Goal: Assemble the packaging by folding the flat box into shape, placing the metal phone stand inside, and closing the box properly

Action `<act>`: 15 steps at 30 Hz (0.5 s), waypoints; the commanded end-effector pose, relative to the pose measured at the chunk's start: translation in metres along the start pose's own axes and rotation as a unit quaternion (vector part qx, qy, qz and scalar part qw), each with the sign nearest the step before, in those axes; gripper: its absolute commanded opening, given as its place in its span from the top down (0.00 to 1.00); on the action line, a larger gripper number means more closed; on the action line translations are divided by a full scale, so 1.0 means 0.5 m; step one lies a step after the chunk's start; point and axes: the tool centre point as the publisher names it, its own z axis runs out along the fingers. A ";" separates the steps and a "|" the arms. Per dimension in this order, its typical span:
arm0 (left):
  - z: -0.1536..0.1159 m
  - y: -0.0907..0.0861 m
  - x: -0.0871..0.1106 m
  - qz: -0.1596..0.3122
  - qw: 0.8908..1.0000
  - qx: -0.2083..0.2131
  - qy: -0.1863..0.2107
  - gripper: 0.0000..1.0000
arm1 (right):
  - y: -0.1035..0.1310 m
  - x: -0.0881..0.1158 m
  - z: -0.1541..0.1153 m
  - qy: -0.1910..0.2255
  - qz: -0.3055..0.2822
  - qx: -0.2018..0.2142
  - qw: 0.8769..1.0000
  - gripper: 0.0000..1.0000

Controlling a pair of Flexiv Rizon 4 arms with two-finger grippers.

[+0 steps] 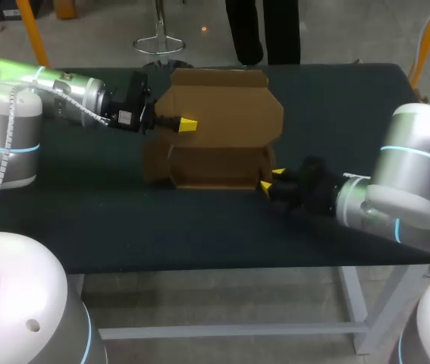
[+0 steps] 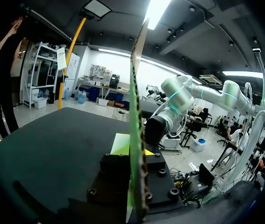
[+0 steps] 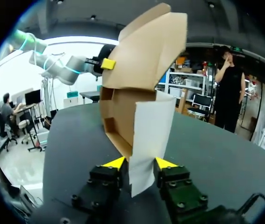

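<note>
Dark desk (image 1: pixel 199 235) carries the half-folded box (image 1: pixel 215 163) near its far edge. The left hand (image 1: pixel 186 124) clamps the raised lid (image 1: pixel 226 102). The right hand (image 1: pixel 269 180) is open around a side flap (image 3: pixel 148 135). Box interior obscured.

No text, number or sign can be read in any view; a small white sticker (image 1: pixel 126 117) sits on the black body of the left gripper (image 1: pixel 188 125), its print too small to make out; the cardboard box (image 1: pixel 215 129) shows only plain brown and white faces.
</note>
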 end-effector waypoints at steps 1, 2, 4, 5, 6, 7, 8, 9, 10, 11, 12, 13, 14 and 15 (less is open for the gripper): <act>0.005 0.007 -0.003 0.000 1.000 0.000 0.002 1.00 | 0.003 0.017 0.022 -0.012 -0.001 0.003 1.000 0.58; 0.005 0.007 -0.003 0.000 1.000 0.000 0.002 1.00 | 0.004 0.019 0.023 -0.010 -0.001 0.002 1.000 0.57; 0.005 0.007 -0.003 0.000 1.000 0.000 0.002 1.00 | 0.006 0.024 0.027 -0.009 -0.001 0.001 1.000 0.56; 0.005 0.007 -0.003 0.000 1.000 0.000 0.002 1.00 | 0.007 0.028 0.030 -0.008 -0.002 0.001 1.000 0.55; 0.005 0.007 -0.003 0.000 1.000 0.000 0.002 1.00 | 0.008 0.030 0.032 -0.007 -0.002 0.001 1.000 0.55; 0.005 0.007 -0.003 0.000 1.000 0.000 0.002 1.00 | 0.008 0.032 0.034 -0.006 -0.002 0.001 1.000 0.54; 0.005 0.007 -0.003 0.000 1.000 0.000 0.002 1.00 | 0.009 0.033 0.036 -0.005 -0.002 0.001 1.000 0.54; 0.005 0.007 -0.003 0.000 1.000 0.000 0.002 1.00 | 0.009 0.035 0.037 -0.004 -0.002 0.001 1.000 0.54; 0.005 0.007 -0.003 0.000 1.000 0.000 0.002 1.00 | 0.009 0.036 0.038 -0.003 -0.002 0.001 1.000 0.54; 0.005 0.007 -0.003 0.000 1.000 0.000 0.002 1.00 | 0.009 0.035 0.038 -0.001 -0.002 0.001 1.000 0.53; 0.005 0.007 -0.003 0.000 1.000 0.000 0.002 1.00 | 0.010 0.039 0.041 0.000 -0.002 0.002 1.000 0.53; 0.005 0.007 -0.003 0.000 1.000 0.000 0.002 1.00 | 0.010 0.042 0.043 0.001 -0.002 0.002 1.000 0.52; 0.005 0.007 -0.003 0.000 1.000 0.000 0.002 1.00 | 0.010 0.044 0.043 0.001 -0.002 0.002 1.000 0.51; 0.005 0.007 -0.003 0.000 1.000 0.000 0.002 1.00 | 0.010 0.046 0.043 0.002 -0.003 0.003 1.000 0.51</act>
